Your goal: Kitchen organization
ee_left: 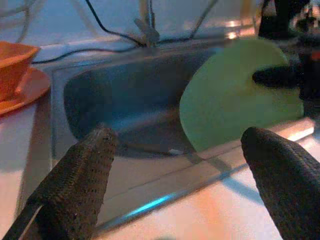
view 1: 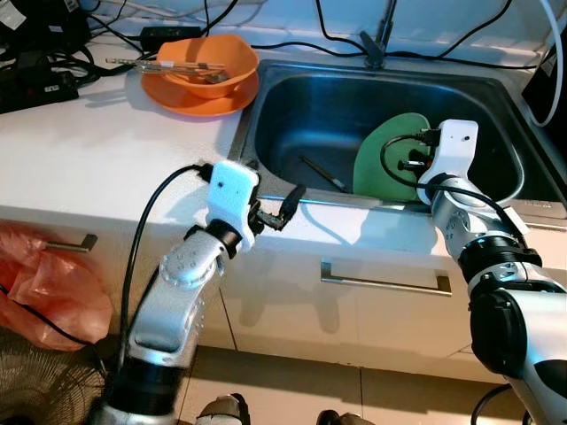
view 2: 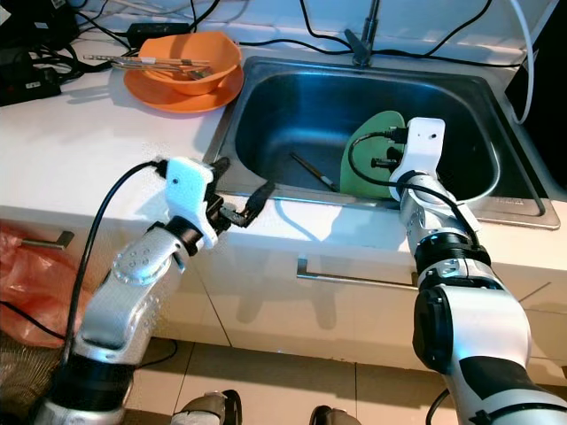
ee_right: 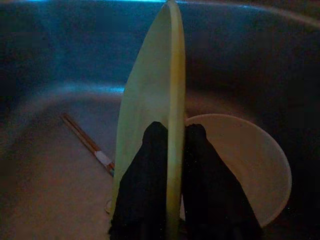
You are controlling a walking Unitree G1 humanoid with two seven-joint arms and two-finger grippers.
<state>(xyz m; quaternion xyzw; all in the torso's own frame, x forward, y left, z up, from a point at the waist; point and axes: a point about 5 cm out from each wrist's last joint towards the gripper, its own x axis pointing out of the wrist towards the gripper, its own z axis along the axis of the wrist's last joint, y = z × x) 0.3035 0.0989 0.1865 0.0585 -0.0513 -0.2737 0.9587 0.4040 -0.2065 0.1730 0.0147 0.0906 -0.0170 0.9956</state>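
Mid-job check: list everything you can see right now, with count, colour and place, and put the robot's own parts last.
Round green plate: one, held on edge inside the sink.
Pale round bowl: one, on the sink floor behind the plate.
Loose chopsticks: dark, count unclear, on the sink floor.
Stainless steel sink: one, set in the white counter.
Orange bowl: one, on an orange plate, counter left of sink, chopsticks across it.
Black cables: several, along the counter back.
Red plastic bag: one, below the counter, left.
Right gripper: clamped on the plate's rim.
Left gripper: open, over the sink's front edge.
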